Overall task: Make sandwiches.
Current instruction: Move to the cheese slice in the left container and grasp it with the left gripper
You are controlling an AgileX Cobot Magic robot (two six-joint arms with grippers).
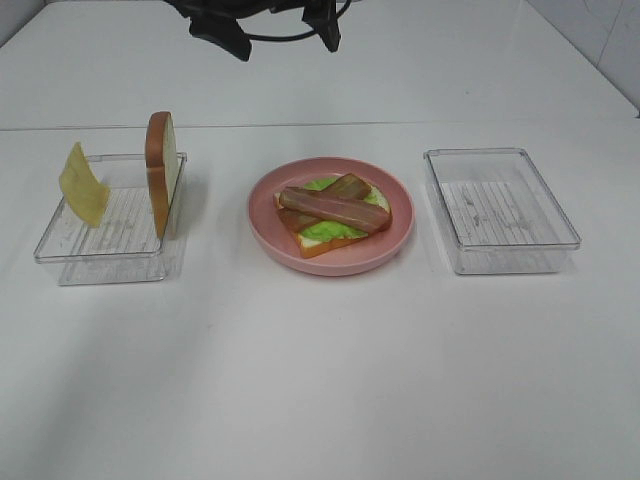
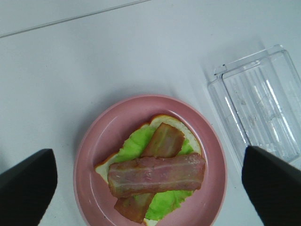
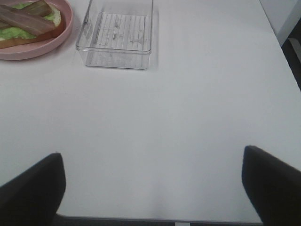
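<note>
left pincer (image 2: pixel 150 188): wide, holding nothing, hovering
plate (image 2: pixel 91 150): straight under it, carrying bread slice (image 2: pixel 188 134), lettuce (image 2: pixel 136 143), 2 crossed bacon strips (image 2: pixel 157 174)
cheese slice (image 1: pixel 83 185): well off to its side, propped on the tray (image 1: pixel 110 265) wall, next layer imo
2nd bread slice (image 1: pixel 160 180): same tray, on edge, easy pinch
right pincer (image 3: pixel 153 188): wide, empty, parked over bare bench (image 3: pixel 164 117)

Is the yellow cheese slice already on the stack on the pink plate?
No, the cheese slice leans in the left tray, while bacon strips top the stack on the pink plate.
</note>
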